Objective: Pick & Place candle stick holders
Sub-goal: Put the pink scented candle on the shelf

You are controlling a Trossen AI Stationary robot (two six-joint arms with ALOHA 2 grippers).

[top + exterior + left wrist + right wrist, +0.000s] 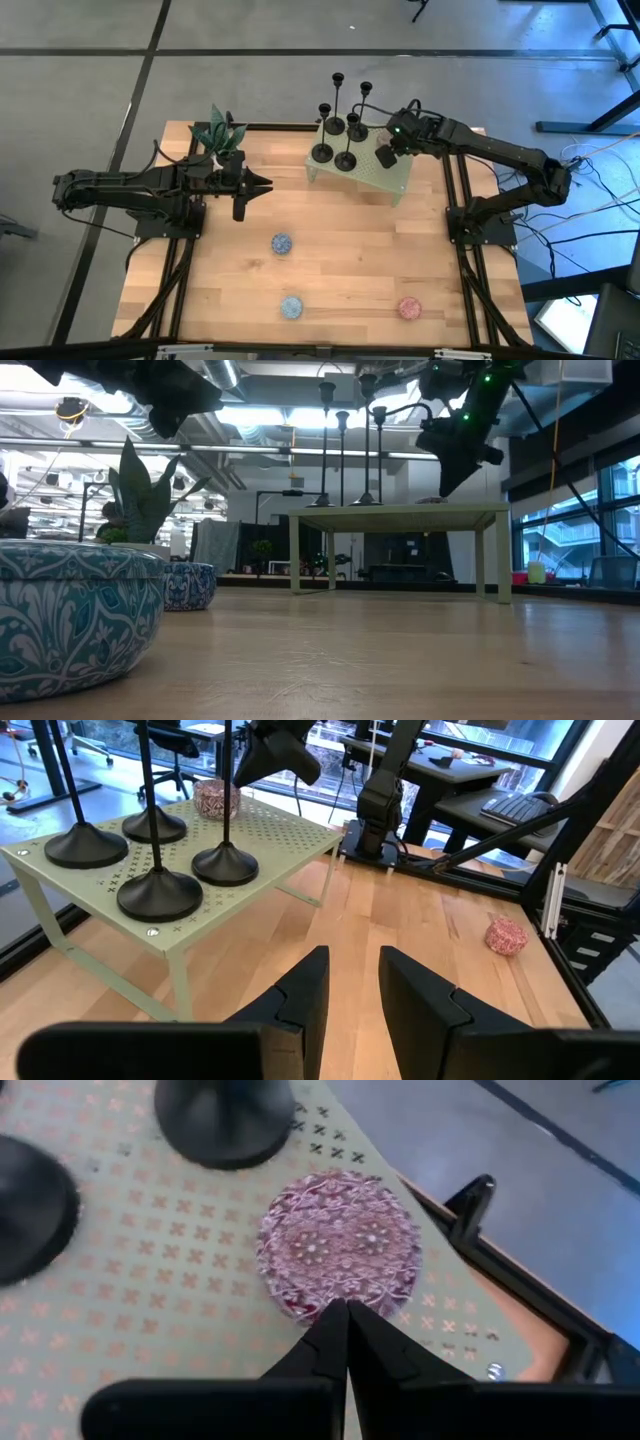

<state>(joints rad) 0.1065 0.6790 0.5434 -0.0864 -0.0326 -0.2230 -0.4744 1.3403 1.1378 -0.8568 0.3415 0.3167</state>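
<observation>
The small green table (395, 182) carries all four candle stick holders (335, 140) upright. The right gripper (384, 156) hangs clenched and empty over its far corner — likely about to pick. It must unclench first. The left gripper (262, 184) waits beside the table, slightly parted, empty.

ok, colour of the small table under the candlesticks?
Pale green small table with a cross-shaped perforation pattern; right wrist view shows it best.

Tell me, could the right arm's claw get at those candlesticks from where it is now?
Probably yes. The right gripper hovers shut over the small green table, beside the candle stick holders, with only a pink patterned disc below it; it must open first.
</observation>
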